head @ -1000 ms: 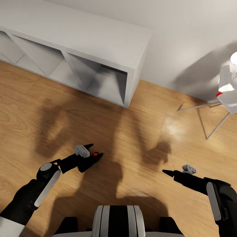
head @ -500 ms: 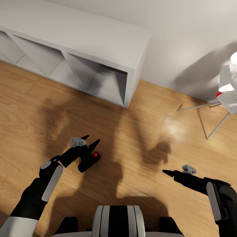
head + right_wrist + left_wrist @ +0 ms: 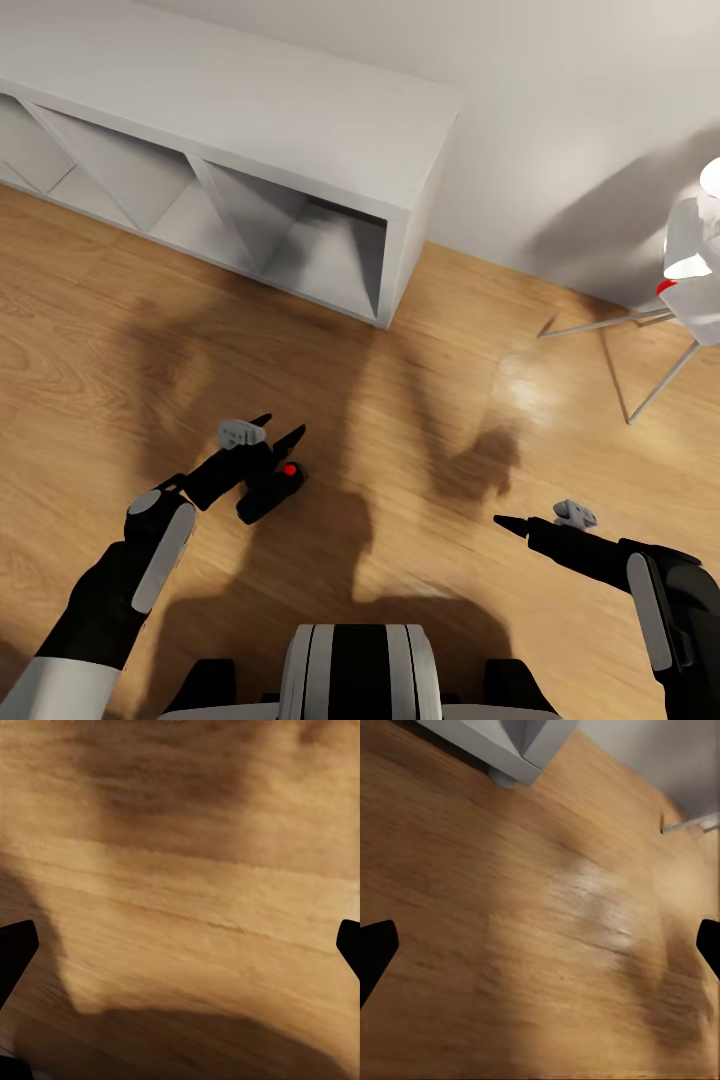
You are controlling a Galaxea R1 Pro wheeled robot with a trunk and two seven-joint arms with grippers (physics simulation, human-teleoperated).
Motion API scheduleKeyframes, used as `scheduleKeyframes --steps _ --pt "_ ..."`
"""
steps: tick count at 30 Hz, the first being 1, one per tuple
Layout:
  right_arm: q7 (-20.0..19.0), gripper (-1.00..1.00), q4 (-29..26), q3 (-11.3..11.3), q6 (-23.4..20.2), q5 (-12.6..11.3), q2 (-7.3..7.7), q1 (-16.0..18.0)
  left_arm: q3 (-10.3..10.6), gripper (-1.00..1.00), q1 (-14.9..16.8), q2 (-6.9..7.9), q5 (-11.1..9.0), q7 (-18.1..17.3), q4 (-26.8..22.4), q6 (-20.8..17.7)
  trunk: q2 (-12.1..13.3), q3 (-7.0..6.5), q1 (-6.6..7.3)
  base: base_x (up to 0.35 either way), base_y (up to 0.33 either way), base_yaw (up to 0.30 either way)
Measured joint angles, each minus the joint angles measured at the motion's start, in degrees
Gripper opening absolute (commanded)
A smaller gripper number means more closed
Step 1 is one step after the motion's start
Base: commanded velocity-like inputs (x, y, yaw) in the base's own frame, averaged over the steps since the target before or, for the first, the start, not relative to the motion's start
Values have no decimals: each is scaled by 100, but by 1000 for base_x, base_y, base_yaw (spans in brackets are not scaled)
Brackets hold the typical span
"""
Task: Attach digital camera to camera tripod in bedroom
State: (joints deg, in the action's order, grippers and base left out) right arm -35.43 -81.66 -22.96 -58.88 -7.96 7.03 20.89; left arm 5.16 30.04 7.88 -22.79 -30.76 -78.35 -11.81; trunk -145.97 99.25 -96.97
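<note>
The digital camera (image 3: 268,492), small and black with a red dot on top, lies on the wood floor in the head view. My left gripper (image 3: 281,424) stands open just beyond it, toward the shelf, with nothing between its fingers. The left wrist view shows that gripper (image 3: 540,945) with black fingertips (image 3: 375,952) far apart over bare floor. My right gripper (image 3: 500,521) hovers low over the floor at the right, and in the right wrist view this gripper (image 3: 180,945) is spread wide and empty. The camera tripod is at the right by the wall.
A grey cube shelf (image 3: 250,130) stands against the pale wall ahead to the left. The white camera tripod on thin splayed legs (image 3: 640,390) stands at the right. Open plank floor lies between them.
My left gripper has drawn back from the camera toward the shelf; the camera stays on the floor. The right arm has not moved.
</note>
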Motion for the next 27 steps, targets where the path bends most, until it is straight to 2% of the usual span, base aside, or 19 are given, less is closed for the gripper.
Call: scheduleKeyframes --steps 2,4,8,11,12,14,15,21,26,27 --pt "5 100 2 0 4 6 0 0 11 100 0 251 -1 -12 -80 -64 0 0 0 0 0 0" --pt "7 100 2 0 6 4 0 0 24 100 0 365 1 -15 -113 -135 0 0 0 0 0 0" --pt "8 100 3 0 12 1 0 0 196 100 -1 448 164 16 -139 -412 0 0 0 0 0 0" --pt "8 100 2 0 12 4 0 0 324 100 -1 481 461 15 -153 -587 0 0 0 0 0 0" --pt "8 100 2 0 13 6 0 0 372 100 -1 497 691 8 -173 -666 0 0 0 0 0 0" --pt "11 100 2 2 17 7 2 0 403 100 -1 508 917 3 -206 -724 0 0 0 0 0 0" --pt "13 100 3 6 68 36 4 0 440 100 -1 528 1306 -5 -271 -794 0 0 0 0 0 0" --pt "9 100 3 8 193 355 -5 0 478 100 -1 603 1670 -5 -299 -832 0 0 0 0 0 0" --pt "15 100 3 10 253 454 -7 0 493 100 -1 667 2003 2 -283 -843 0 0 0 0 0 0" --pt "18 100 3 11 266 473 -8 0 496 100 -1 702 2150 3 -278 -849 0 0 0 0 0 0"
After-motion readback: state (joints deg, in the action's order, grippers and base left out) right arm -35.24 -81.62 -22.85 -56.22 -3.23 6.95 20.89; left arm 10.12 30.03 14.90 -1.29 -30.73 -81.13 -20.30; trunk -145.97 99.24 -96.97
